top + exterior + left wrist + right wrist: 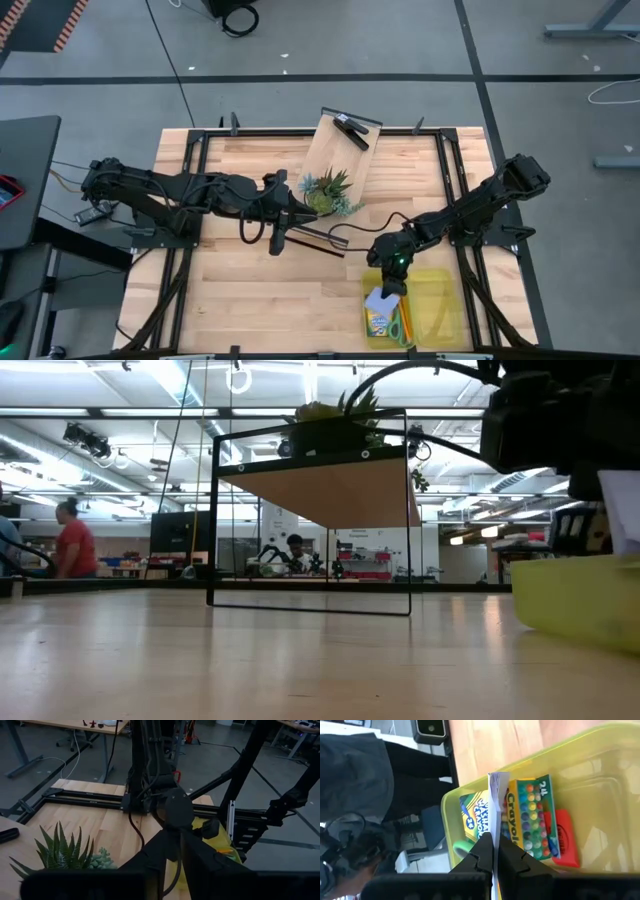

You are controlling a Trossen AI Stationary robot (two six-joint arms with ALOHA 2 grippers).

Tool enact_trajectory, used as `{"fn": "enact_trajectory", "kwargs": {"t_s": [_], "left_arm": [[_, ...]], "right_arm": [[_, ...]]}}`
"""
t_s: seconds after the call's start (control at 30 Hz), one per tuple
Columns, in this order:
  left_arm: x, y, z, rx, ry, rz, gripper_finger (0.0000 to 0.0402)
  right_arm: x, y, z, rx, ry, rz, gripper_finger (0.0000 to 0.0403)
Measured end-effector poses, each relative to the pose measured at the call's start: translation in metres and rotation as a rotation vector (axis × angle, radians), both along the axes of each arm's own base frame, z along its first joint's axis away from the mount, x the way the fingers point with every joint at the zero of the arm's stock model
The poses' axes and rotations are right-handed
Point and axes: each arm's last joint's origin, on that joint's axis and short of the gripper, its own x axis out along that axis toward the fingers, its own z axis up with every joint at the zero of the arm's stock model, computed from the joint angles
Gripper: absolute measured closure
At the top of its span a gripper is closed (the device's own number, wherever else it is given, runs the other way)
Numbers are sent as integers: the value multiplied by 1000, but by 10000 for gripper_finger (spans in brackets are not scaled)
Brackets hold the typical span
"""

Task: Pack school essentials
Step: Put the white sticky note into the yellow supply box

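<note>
High view: the right tool [389,291] hangs over the yellow bin [440,300] at about five o'clock on the wooden desk [250,290], its fingers pinched on a small pale pad [378,300]. Under it in the bin lie the crayon box [378,322] and green-handled scissors [400,325]. The left tool [279,240] sits near the desk's centre, part open by the thin black frame [320,240] of a tilted wooden board [335,150] that carries a spiky green plant [328,190] and a black clip-like object [352,130].

Low view: the frame [310,605] stands on the desk with the board [320,490] raised and the plant [335,405] on top; the bin's yellow wall [580,600] is at three o'clock. People show in the room behind.

Left wrist view: the plant [62,852] lies near the left arm's own dark fingers.

Right wrist view: the fingers clamp the pad's [496,795] thin edge. Behind it, the crayon box [530,817] reads "Crayola" and "24"; a second pack reads "WASHABLE".
</note>
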Motion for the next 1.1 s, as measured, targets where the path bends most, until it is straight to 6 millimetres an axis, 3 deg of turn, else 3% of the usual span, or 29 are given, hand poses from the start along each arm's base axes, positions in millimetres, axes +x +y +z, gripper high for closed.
{"fn": "enact_trajectory", "kwargs": {"t_s": [0.47,0.8,1.1], "left_arm": [[0,0,0,-3,0,1,342],[0,0,1,-5,-7,0,349],[1,-1,3,-8,-28,-1,350]], "right_arm": [[1,-1,-1,5,66,-117,368],[0,2,12,106,23,-23,388],[-4,7,6,1,-30,2,387]]}}
